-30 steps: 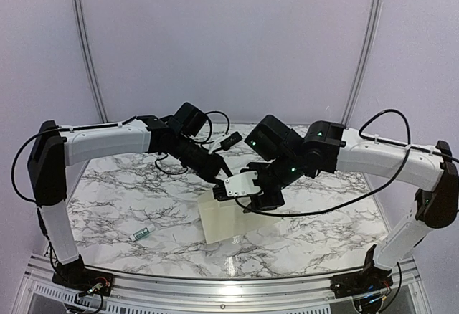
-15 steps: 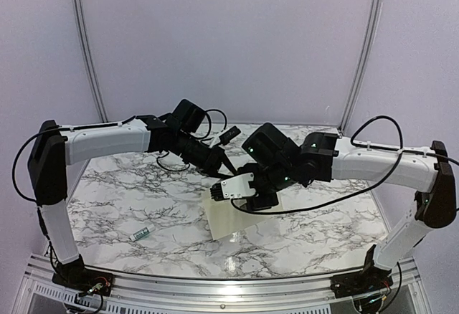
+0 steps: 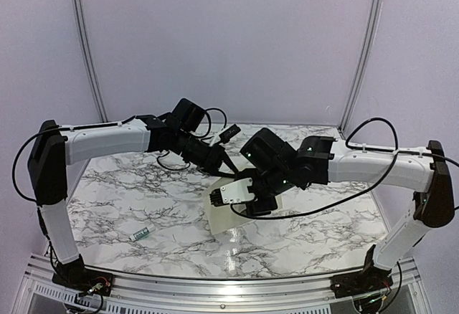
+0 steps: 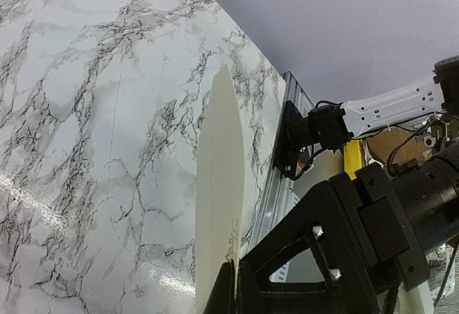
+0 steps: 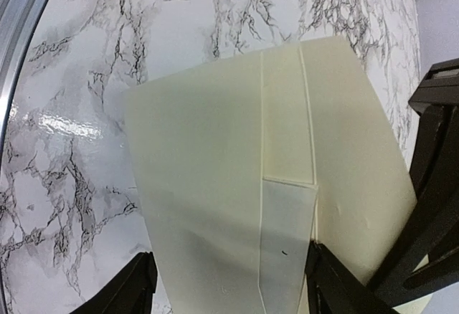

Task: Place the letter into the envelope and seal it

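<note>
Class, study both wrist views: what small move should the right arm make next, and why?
Probably lower the right gripper and close it on the envelope. Its jaws stand open astride one end of the envelope, while the left gripper is shut on one edge. A second grip would likely steady the envelope.

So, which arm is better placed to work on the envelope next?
Probably right: the right pincer is open over the envelope. The left pincer is shut on the envelope's edge, holding it, so it is not free.
</note>
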Action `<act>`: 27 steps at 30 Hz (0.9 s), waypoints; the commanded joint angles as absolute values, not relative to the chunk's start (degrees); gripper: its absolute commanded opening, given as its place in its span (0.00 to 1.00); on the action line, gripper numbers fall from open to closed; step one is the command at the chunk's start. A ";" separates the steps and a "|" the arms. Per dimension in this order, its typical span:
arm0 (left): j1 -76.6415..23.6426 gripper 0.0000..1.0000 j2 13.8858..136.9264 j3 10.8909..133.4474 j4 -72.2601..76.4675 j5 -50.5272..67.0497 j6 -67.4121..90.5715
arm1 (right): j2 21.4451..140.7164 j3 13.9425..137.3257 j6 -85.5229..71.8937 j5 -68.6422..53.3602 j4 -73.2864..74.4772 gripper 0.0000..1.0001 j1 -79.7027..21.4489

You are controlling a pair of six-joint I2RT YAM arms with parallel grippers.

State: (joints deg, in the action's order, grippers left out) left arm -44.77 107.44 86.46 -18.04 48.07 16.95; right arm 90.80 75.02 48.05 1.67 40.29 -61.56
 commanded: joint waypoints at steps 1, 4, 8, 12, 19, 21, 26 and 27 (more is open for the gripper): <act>-44.22 0.00 107.27 86.57 -15.69 50.30 17.16 | 90.98 74.71 47.31 0.62 40.40 0.68 -61.95; -43.91 0.00 107.40 86.66 -15.54 50.46 17.31 | 91.06 74.43 47.32 0.62 40.59 0.68 -61.92; -43.79 0.00 107.49 86.41 -15.38 50.38 17.27 | 91.14 74.31 47.32 0.62 40.61 0.69 -61.90; -43.63 0.00 107.23 86.01 -15.23 50.28 17.31 | 92.12 74.56 47.21 -1.07 41.23 0.70 -61.96; -43.52 0.00 106.72 85.22 -14.91 50.20 17.29 | 93.97 76.67 46.05 -2.86 42.93 0.72 -61.95; -43.50 0.00 106.45 84.81 -14.85 50.06 17.19 | 93.69 77.65 45.27 -2.47 43.00 0.72 -61.90; -43.01 0.00 105.72 82.98 -14.85 48.17 16.62 | 89.38 81.05 44.83 -1.81 43.50 0.72 -60.59; -42.86 0.00 105.53 82.56 -14.85 47.64 16.51 | 88.25 81.66 44.85 -2.63 43.85 0.72 -60.07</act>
State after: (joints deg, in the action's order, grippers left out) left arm -43.68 107.44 84.20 -16.10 48.38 17.17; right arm 92.99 76.90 46.30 -1.65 42.11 -61.36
